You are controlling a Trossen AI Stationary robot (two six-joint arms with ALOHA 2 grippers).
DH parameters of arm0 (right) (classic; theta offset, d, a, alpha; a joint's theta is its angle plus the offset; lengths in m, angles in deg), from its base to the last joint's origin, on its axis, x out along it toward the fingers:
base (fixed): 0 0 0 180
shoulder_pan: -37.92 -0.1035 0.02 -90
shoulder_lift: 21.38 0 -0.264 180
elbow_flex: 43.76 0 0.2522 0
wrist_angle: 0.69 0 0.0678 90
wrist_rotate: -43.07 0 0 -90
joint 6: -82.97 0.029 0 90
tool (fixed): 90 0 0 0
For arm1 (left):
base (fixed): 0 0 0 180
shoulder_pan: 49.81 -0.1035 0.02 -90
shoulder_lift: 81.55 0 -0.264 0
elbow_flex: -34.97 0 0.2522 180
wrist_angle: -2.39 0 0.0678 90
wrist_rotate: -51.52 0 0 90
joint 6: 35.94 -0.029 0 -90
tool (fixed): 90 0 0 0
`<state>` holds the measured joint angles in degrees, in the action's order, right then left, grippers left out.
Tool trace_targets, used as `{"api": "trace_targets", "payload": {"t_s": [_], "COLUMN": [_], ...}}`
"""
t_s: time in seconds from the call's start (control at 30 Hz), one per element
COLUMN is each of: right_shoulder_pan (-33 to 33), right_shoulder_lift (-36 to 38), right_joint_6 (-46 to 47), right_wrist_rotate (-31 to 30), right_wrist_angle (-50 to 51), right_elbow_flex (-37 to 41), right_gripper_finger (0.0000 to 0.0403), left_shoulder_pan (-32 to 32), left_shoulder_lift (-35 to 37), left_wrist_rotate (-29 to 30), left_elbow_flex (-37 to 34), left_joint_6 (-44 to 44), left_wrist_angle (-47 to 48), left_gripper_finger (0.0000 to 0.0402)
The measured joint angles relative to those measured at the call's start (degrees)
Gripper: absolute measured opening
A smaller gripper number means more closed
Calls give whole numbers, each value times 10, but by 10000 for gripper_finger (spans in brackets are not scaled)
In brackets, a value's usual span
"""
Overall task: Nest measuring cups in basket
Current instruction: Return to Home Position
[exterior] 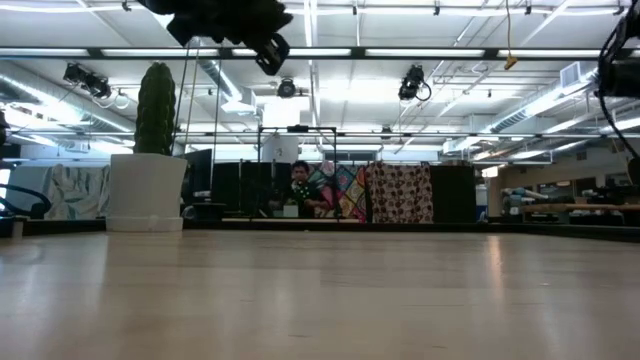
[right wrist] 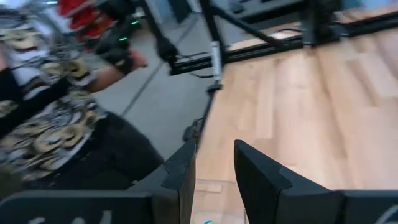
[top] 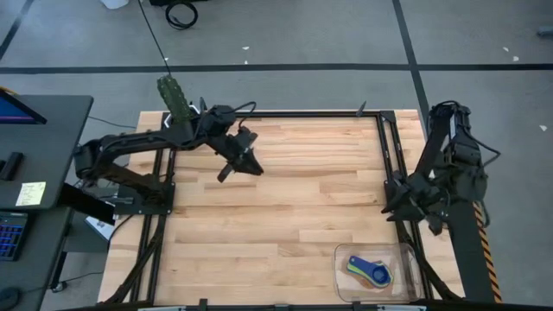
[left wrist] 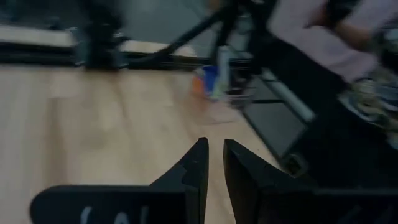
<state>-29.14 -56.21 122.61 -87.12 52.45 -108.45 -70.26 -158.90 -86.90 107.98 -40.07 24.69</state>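
The cups [top: 370, 270] lay stacked in the basket [top: 402, 257], which sat at the table's [top: 285, 216] right corner, low in the high view and close to both edges. We saw open wood between it and the left gripper [left wrist: 213, 155], which hung over the far middle, fingers a slim gap apart, empty. The right gripper [right wrist: 214, 155] hung at the right edge, fingers spread, empty.

Pale plank-wood counter [top: 294, 199]: smooth, low satin sheen, grain visible. Clear rectangular plastic basket [top: 341, 259]: glossy, see-thru. Blue, green & yellow measuring cups [top: 370, 270] in it: smooth plastic. Black tubular frame [top: 285, 113] round counter edges: matt metal.
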Motion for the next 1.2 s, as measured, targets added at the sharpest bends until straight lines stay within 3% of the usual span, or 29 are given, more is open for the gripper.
{"api": "trace_targets", "payload": {"t_s": [0.27,0.53,0.83,1.03,1.2], "right_shoulder_pan": [0,0,0,1,2], "right_shoulder_lift": [125,235,324,344,346], "right_joint_6": [-74,-107,-126,-138,-143], "right_wrist_rotate": [55,90,83,83,73], "right_wrist_angle": [-21,-9,75,106,104], "right_elbow_flex": [65,102,103,100,102], "right_gripper_finger": [114,114,114,114,114], "left_shoulder_pan": [-2,-2,-2,-2,-2], "left_shoulder_lift": [76,251,449,578,665], "left_wrist_rotate": [110,183,281,337,340], "left_elbow_flex": [-53,-170,-266,-311,-344], "left_joint_6": [36,84,106,114,123], "left_wrist_angle": [-17,-63,6,64,68], "left_gripper_finger": [52,52,52,52,52]}}
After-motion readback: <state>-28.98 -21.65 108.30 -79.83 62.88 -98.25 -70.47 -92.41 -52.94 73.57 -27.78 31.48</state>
